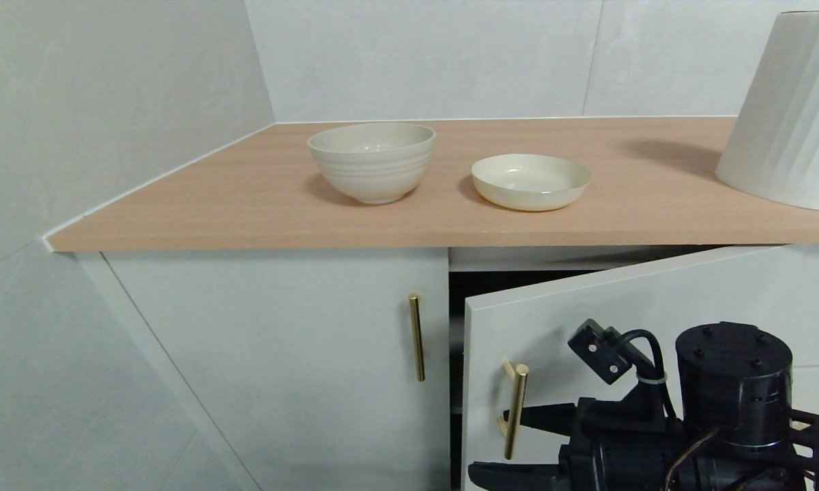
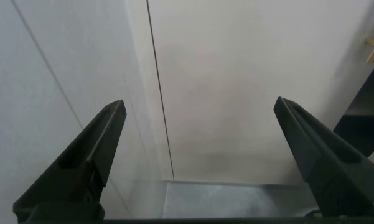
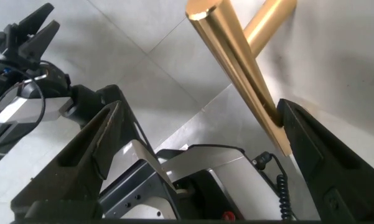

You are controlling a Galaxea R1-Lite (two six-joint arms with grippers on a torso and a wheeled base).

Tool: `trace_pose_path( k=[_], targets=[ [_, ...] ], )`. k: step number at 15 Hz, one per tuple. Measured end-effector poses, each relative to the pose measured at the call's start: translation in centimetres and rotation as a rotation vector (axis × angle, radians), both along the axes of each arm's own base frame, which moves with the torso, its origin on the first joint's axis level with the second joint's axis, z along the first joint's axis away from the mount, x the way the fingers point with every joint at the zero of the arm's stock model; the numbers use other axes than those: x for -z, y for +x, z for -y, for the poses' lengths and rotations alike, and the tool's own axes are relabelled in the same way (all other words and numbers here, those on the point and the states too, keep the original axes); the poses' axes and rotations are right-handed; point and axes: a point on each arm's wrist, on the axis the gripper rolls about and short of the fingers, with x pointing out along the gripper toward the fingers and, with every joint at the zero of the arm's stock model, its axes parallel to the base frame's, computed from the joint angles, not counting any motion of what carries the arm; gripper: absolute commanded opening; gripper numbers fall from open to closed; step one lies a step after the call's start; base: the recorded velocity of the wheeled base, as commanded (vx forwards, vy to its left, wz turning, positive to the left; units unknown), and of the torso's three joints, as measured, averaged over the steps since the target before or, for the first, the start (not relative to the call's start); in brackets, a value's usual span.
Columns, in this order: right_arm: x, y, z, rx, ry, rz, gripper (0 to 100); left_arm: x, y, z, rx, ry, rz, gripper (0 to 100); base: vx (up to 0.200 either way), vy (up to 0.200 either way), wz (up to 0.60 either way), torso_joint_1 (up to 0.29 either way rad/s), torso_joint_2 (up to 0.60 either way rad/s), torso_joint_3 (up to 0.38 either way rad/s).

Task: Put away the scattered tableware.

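- The right gripper (image 1: 494, 442) was spread wide at the gold handle (image 1: 516, 409) of the half-open cupboard door (image 1: 654, 300); the bar lay between its fingers, close to one, not clamped
- Pulling like that could have let the bar slip out, and the door would have stayed only ajar
- A swing too far might have struck the arm
- The bowl (image 1: 371, 161) and the shallow dish (image 1: 530, 181) sat side by side, apart, on the counter (image 1: 245, 204), well above and behind the gripper, untouched
- The left gripper (image 2: 199, 109) was wide open and held nothing
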Motion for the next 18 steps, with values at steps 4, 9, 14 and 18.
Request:
trace_pose_path(
  k=[4, 9, 14, 18],
  targets=[
    [0.0, -0.2, -0.3, -0.029, 0.003, -0.004, 100, 0.0, 0.0, 0.0, 0.001, -0.023, 0.001, 100, 0.0, 0.0, 0.0, 0.0, 0.0, 0.0],
    [0.1, 0.0, -1.1, -0.051, 0.037, 0.023, 100, 0.0, 0.0, 0.0, 0.0, -0.029, 0.002, 100, 0.0, 0.0, 0.0, 0.0, 0.0, 0.0],
    [0.4, 0.1, -1.3, -0.053, 0.033, 0.02, 100, 0.0, 0.0, 0.0, -0.001, -0.027, 0.002, 100, 0.0, 0.0, 0.0, 0.0, 0.0, 0.0],
    [0.5, 0.1, -1.3, -0.054, 0.03, 0.018, 100, -0.1, 0.0, 0.0, 0.0, -0.03, 0.011, 100, 0.0, 0.0, 0.0, 0.0, 0.0, 0.0]
  ],
)
